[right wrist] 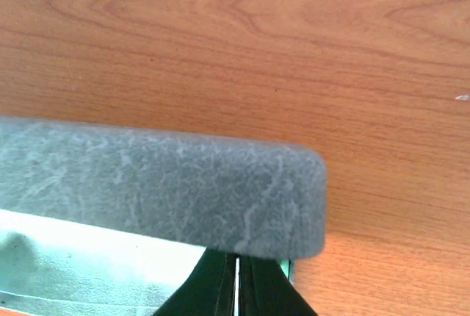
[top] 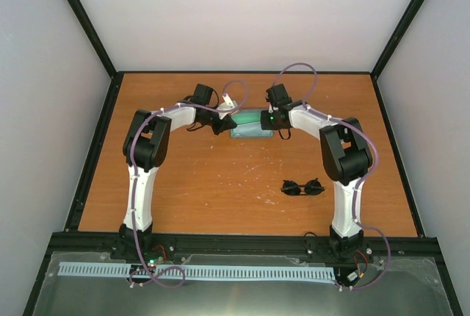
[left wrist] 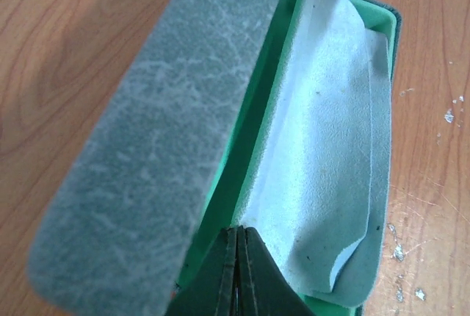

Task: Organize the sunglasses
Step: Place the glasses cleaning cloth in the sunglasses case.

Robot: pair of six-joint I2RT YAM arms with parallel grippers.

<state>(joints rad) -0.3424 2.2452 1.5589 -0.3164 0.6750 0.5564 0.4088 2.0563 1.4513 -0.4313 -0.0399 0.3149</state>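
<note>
Pale walls (top: 242, 15) enclose a scuffed wooden table (top: 220, 184); left fingers (left wrist: 214, 281) and right fingers (right wrist: 207, 291) seem shut.

Both arms look alike: the left arm (top: 142, 184) and the right arm (top: 344, 202) wear smooth white shells on their long links, with chunky black housings at the joints. A thin purple cable (top: 299, 65) loops loosely along each, curling by the bases at seven and five o'clock. Small green lights (top: 272, 118) glow on the black housings. The fingers (left wrist: 264, 286) are matte black wedges.
</note>
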